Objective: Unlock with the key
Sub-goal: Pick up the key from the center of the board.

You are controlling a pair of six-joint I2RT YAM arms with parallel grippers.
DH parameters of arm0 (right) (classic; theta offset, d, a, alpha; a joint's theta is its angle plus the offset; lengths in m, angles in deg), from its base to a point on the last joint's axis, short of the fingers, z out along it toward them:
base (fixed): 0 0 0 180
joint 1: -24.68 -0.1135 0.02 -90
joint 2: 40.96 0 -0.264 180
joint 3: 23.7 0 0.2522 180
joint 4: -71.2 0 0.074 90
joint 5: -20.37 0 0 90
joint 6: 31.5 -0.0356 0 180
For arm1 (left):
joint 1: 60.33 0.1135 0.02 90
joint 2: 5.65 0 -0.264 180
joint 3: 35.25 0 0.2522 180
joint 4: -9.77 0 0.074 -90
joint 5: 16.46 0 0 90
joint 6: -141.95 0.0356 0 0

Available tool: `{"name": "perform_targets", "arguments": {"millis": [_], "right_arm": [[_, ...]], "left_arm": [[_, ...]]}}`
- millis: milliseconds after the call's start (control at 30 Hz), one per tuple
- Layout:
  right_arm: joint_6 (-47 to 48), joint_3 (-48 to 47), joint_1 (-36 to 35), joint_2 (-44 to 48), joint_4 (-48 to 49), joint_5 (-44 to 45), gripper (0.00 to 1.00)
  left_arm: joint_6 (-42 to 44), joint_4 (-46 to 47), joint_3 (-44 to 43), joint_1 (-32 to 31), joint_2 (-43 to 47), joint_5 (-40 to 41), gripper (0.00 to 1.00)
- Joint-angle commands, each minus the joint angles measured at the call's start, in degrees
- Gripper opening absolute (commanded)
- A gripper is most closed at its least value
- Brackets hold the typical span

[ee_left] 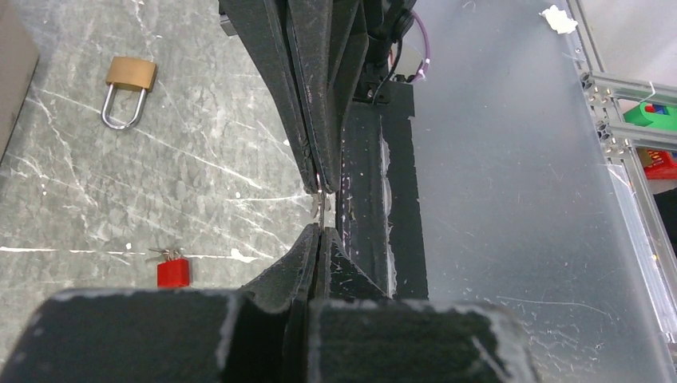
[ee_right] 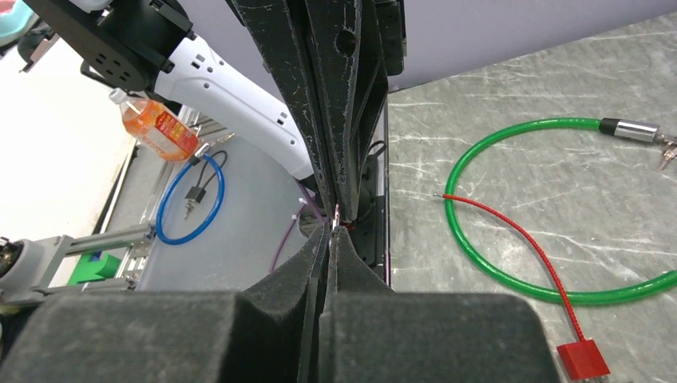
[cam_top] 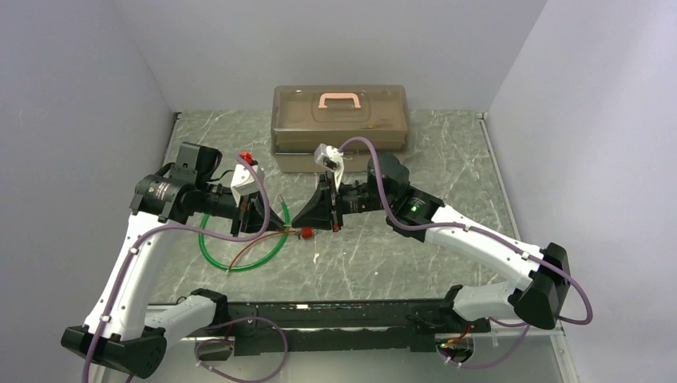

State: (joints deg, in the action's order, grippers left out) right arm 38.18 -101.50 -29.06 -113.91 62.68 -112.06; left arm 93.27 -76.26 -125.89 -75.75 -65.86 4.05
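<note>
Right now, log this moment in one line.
left claw: shut on key | right claw: shut, tips meeting | padlock: on table

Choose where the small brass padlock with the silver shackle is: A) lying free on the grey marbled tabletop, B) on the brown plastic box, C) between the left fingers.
A: the left wrist view shows the small brass padlock lying on the grey marbled tabletop, nothing touching it.

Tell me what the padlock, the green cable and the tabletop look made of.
The padlock: brass-looking body, yellow with a dull sheen; shiny steel-like shackle. The green cable: glossy plastic sheath, likely over wire, judging by its metal end. The tabletop: grey stone-look with white veins, possibly laminate.
</note>
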Motion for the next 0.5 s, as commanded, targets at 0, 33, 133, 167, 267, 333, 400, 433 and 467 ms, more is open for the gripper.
{"name": "perform_targets", "arguments": {"millis": [0,33,133,167,267,333,400,433,467], "right_arm": [[-1.8,-1.4,0.0,1.2,5.0,-2.9,0.00],[-2.1,-1.2,0.2,1.4,5.2,-3.2,0.00],[-2.9,-0.3,0.7,1.9,5.9,-5.3,0.00],[-3.5,0.1,1.1,2.1,6.3,-6.2,0.00],[-5.1,0.7,1.9,2.2,7.9,-8.7,0.00],[-4.6,0.2,2.0,2.1,6.6,-9.4,0.00],[-3.8,-0.8,1.9,1.5,4.5,-10.3,0.00],[-3.3,-1.5,1.9,1.0,2.9,-10.7,0.00],[-2.8,-2.4,1.9,0.3,1.2,-10.9,0.00]], "left_arm": [[1.4,0.8,-1.6,0.1,0.1,-2.0,0.00],[1.3,0.9,-1.6,0.0,0.0,-1.9,0.00],[1.1,1.3,-1.8,0.0,-0.1,-1.7,0.00],[0.8,1.5,-1.8,0.0,-0.2,-1.7,0.00],[-0.2,2.7,-1.9,0.1,-0.7,-1.3,0.00],[-0.6,3.0,-1.9,0.1,-1.1,-1.0,0.00],[-1.8,4.1,-2.2,0.1,-1.4,-0.3,0.01],[-2.3,4.6,-2.3,0.0,-1.6,0.1,0.01],[-3.3,5.4,-2.5,0.0,-1.8,0.6,0.01]]}}
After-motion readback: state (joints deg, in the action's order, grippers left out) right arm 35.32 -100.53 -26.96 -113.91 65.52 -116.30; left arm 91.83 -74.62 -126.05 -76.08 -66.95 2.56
